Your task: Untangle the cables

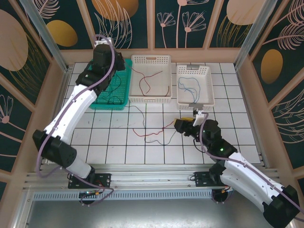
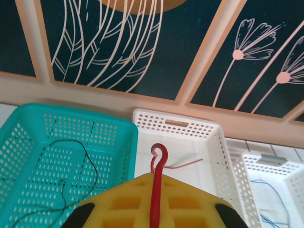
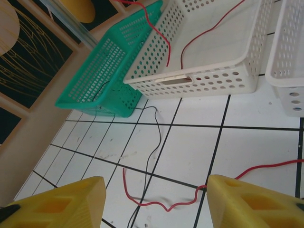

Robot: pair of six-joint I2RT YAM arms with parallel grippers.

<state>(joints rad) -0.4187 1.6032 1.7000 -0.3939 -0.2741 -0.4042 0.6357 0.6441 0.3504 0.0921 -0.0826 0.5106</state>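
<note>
- Table (image 1: 237,142): white tiles. The overhead view has the whole layout, with three baskets across the far side.
- Left arm (image 1: 78,102) reaches up toward 11 o'clock. Right arm (image 1: 247,173) comes in from 5 o'clock.
- Green basket (image 1: 109,106) sits at 10 o'clock. The left wrist view looks into it (image 2: 71,111) and picks out a thin black wire (image 2: 90,161) on its floor.
- Middle white basket (image 1: 151,58) is at 12, touching the green one.
- Right white basket (image 1: 195,100) is at 1 o'clock with blue cables (image 1: 190,85) curled inside.
- Right gripper (image 1: 184,122) is just past centre at 3 o'clock. Its own camera shows the claw (image 3: 154,190) spread wide with nothing in it, red and black cables on the tile between the yellow pads.
- Left gripper (image 2: 156,190): close up, the claw is pinched on the red cable (image 2: 159,152), a loop poking out past the tips. The right wrist view catches that cable hanging down into the middle basket (image 3: 156,28).
- Loose red cable (image 3: 156,204) squiggles on the tiles near centre, crossing a black cable (image 3: 152,142) that runs off toward the green basket.
</note>
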